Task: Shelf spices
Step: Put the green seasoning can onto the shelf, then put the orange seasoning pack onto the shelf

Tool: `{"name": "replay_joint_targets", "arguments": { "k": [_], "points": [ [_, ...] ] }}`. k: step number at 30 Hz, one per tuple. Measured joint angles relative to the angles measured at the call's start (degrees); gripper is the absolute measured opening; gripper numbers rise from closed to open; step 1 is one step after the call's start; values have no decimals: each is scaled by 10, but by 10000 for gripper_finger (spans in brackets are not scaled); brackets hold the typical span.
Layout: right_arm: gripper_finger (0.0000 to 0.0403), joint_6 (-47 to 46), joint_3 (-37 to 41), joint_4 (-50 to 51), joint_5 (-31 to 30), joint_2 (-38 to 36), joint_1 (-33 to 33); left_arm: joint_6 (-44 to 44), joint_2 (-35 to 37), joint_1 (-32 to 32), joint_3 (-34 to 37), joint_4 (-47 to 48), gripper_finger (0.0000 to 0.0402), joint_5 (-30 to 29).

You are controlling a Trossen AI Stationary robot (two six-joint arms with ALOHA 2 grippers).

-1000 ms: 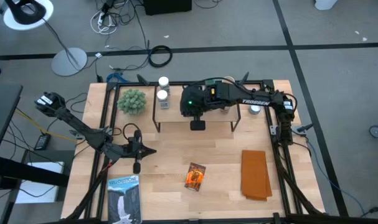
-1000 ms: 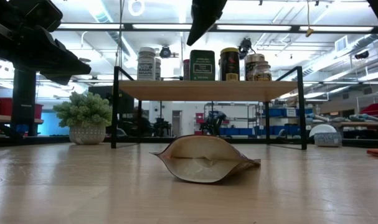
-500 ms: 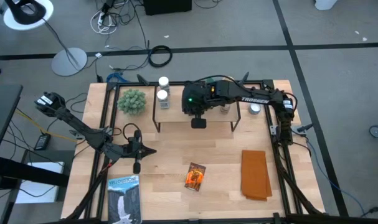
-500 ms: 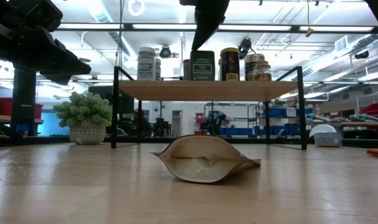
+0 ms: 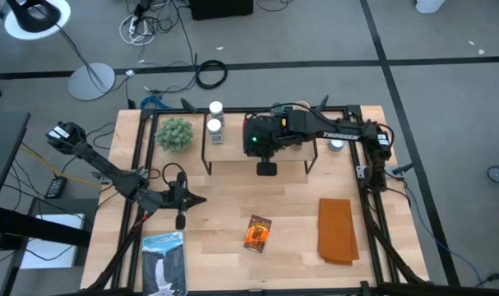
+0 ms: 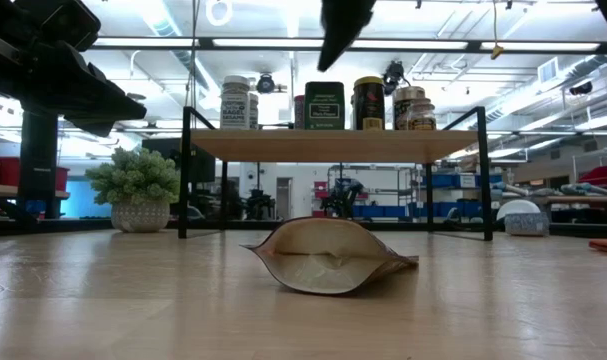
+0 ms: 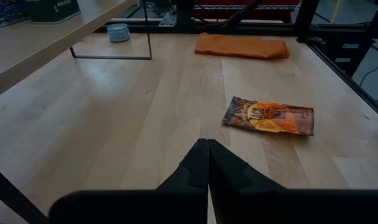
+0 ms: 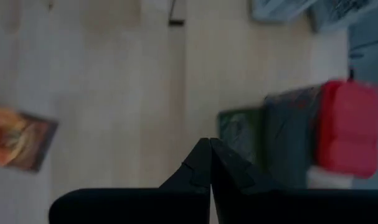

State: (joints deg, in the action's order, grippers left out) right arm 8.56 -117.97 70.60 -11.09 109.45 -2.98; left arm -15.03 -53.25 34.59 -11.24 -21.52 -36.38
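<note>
Right gripper [image 5: 266, 168] pinched closed and empty above my shelf [image 5: 233, 158] front edge, orange-brown packet [image 5: 257, 233] flat on the table [image 5: 224, 205], left gripper [image 5: 181, 220] closed, idle.

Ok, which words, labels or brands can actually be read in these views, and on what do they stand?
"TROSSEN": white letters on the right arm, high view.
White-lidded jar on the shelf: label print too small to read.
Dark box: blurred.
Orange-brown packet: print illegible.
Blue-and-white package: top line unreadable.
</note>
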Motion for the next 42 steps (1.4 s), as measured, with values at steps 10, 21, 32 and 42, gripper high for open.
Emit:
{"name": "replay_joint_targets", "arguments": {
  "k": [10, 21, 32, 42],
  "points": [
    [0, -109, 22, 102, 5, -26, 85, 0, 0, 0, 0, 0, 6, 0],
    [0, -324, 392, -118, 4, -161, 199, 0, 0, 0, 0, 0, 6, 0],
    [7, -419, 770, -714, -108, -260, 307, 0, 0, 0, 0, 0, 6, 0],
    [88, -481, 832, -944, -80, -134, 306, 0, 0, 0, 0, -1, 6, 0]
  ]
}}
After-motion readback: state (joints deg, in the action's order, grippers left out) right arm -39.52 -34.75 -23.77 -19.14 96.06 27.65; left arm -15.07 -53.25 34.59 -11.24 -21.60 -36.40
